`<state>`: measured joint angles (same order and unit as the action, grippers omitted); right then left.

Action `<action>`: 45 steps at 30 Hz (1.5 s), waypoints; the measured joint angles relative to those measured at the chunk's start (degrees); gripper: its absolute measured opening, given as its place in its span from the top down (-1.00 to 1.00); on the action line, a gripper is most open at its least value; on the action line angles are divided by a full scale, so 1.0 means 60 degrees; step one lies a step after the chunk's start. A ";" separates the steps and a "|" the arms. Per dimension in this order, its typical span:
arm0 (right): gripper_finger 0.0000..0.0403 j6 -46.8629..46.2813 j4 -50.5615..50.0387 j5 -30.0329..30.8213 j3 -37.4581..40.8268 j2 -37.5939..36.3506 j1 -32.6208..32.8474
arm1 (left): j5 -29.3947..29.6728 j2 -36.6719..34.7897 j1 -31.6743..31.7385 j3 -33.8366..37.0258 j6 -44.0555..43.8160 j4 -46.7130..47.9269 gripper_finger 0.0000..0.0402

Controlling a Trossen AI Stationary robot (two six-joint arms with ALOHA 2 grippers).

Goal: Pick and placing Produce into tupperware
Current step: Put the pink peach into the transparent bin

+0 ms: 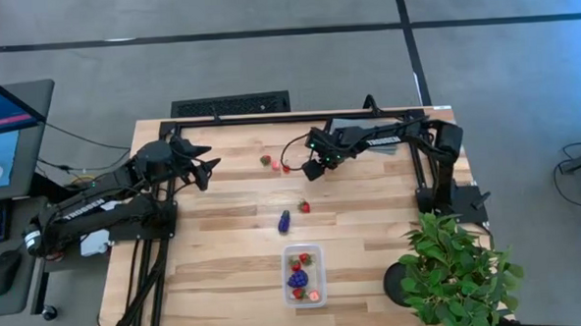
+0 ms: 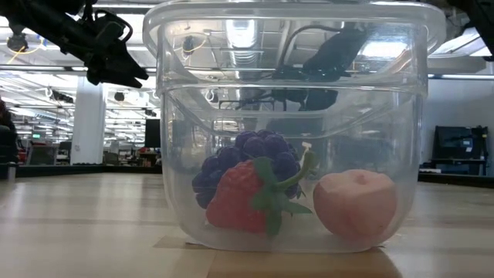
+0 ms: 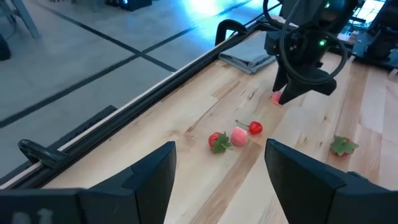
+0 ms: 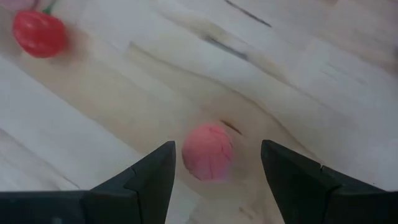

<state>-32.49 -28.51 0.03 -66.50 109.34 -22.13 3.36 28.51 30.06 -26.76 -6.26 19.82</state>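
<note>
My right gripper points steeply down, open, over the far middle of the table. A small pink piece of produce lies on the wood between its fingers, untouched. A red piece lies close by. More produce lies loose: a small cluster, a strawberry and a purple piece. The clear tupperware near the front edge holds a purple berry, a strawberry and a pink piece. My left gripper hovers open at the far left.
A folded grey cloth lies at the far edge beneath the right arm. A green potted plant stands at the near right corner. A black frame rail runs along the far edge.
</note>
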 joint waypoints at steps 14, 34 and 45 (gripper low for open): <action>-0.16 -0.0007 0.0040 0.0000 -0.0003 -0.0007 0.0004 | 0.0062 0.0000 0.0000 0.0000 0.0160 0.0011 -0.17; 0.36 -0.0004 0.0044 -0.0029 -0.0003 -0.0015 0.0004 | 0.0058 -0.0004 -0.0003 0.0000 0.0178 0.0011 -0.17; 0.34 -0.0004 0.0044 -0.0029 0.0000 -0.0018 0.0004 | 0.0053 0.0000 0.0000 0.0000 0.0171 0.0011 -0.17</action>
<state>-32.51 -28.25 -0.14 -66.50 109.23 -22.11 3.67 28.51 30.06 -26.76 -5.23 19.88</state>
